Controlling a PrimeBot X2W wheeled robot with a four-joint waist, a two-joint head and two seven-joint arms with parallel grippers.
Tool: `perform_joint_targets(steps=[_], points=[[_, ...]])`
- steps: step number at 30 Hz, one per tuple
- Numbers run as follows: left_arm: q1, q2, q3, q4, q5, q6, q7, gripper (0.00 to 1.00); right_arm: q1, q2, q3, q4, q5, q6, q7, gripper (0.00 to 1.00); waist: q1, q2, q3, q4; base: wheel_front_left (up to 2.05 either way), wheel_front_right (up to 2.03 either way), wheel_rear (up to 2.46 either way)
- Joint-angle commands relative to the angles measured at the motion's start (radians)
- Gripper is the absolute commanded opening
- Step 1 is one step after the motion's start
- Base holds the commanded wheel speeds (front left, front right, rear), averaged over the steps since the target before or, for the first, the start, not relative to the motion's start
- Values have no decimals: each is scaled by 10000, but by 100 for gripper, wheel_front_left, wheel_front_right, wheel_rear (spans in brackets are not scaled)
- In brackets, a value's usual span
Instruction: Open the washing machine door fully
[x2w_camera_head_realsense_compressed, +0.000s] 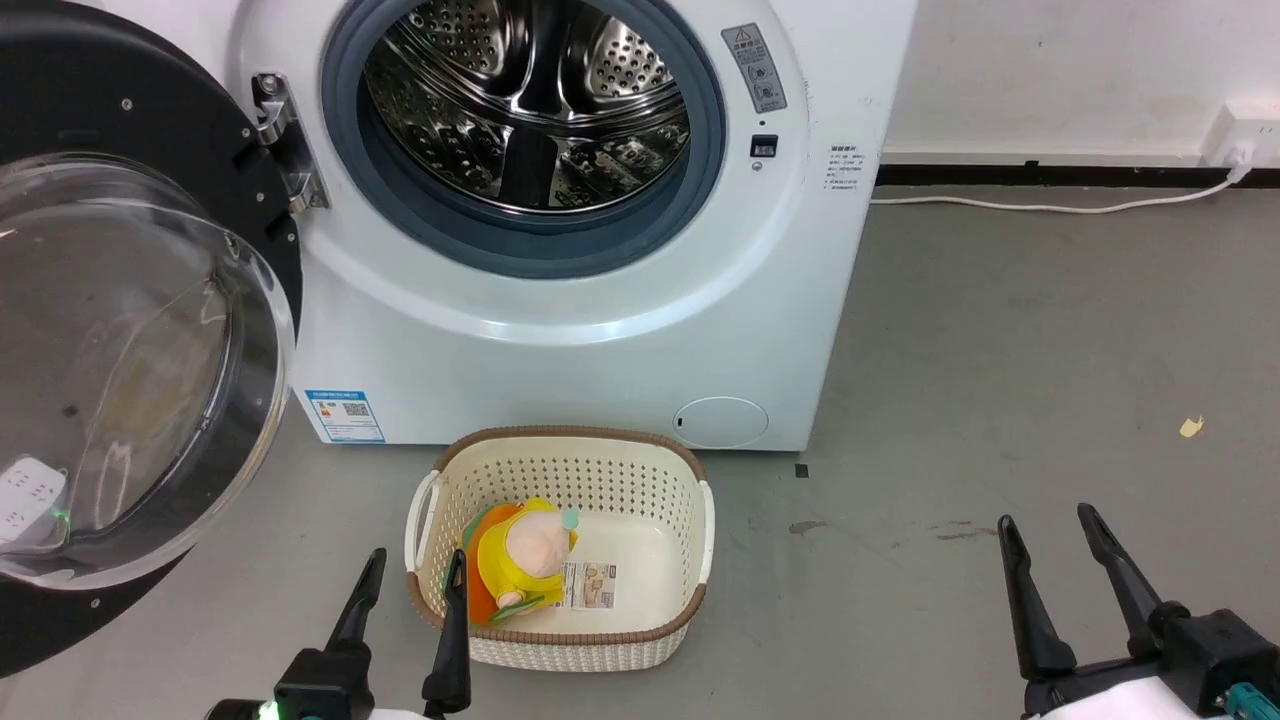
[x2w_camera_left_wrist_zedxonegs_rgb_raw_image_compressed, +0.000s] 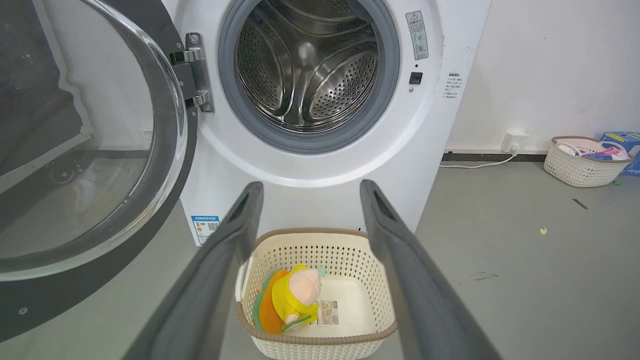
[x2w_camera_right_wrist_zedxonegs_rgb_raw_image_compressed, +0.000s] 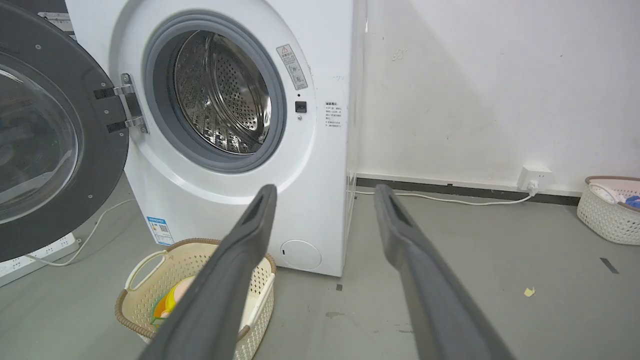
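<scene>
The white washing machine (x2w_camera_head_realsense_compressed: 560, 340) stands ahead with its steel drum (x2w_camera_head_realsense_compressed: 530, 100) exposed. Its door (x2w_camera_head_realsense_compressed: 120, 360), black-rimmed with a bulging clear glass bowl, hangs swung wide to the left on a metal hinge (x2w_camera_head_realsense_compressed: 285, 145). The same door (x2w_camera_left_wrist_zedxonegs_rgb_raw_image_compressed: 85, 165) fills the left of the left wrist view, and the door (x2w_camera_right_wrist_zedxonegs_rgb_raw_image_compressed: 45, 140) also appears at the left of the right wrist view. My left gripper (x2w_camera_head_realsense_compressed: 415, 570) is open at the lower left, beside the basket's left rim, touching nothing. My right gripper (x2w_camera_head_realsense_compressed: 1050, 525) is open at the lower right over bare floor.
A cream basket (x2w_camera_head_realsense_compressed: 690, 520) holding a yellow plush toy (x2w_camera_head_realsense_compressed: 525, 555) sits on the floor in front of the machine. A white cable (x2w_camera_head_realsense_compressed: 1050, 207) runs along the back wall to a socket. A power strip (x2w_camera_right_wrist_zedxonegs_rgb_raw_image_compressed: 30, 255) lies left of the machine. Another basket (x2w_camera_left_wrist_zedxonegs_rgb_raw_image_compressed: 582, 162) stands at far right.
</scene>
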Motion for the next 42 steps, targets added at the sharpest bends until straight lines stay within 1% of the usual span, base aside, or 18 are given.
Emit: perform_joint_targets(steps=[1, 8, 9, 42], points=[[-18, 77, -27, 10, -3, 60, -2, 100, 33, 52, 5, 16, 45, 8, -45, 100, 0, 0, 8, -4, 0, 0, 0], [-79, 82, -61, -2, -74, 93, 14, 100, 4, 52, 11, 17, 67, 8, -45, 100, 0, 0, 42, -4, 0, 0, 0], [-23, 31, -23, -2, -67, 56, 10, 0, -3, 0, 10, 8, 25, 0, 0, 0, 0, 0, 44, -4, 0, 0, 0], [-183, -249, 461, -185, 423, -228, 636, 0, -134, 11, 177, -127, -128, 2, 634, 0, 0, 0, 48, 16, 0, 0, 0]])
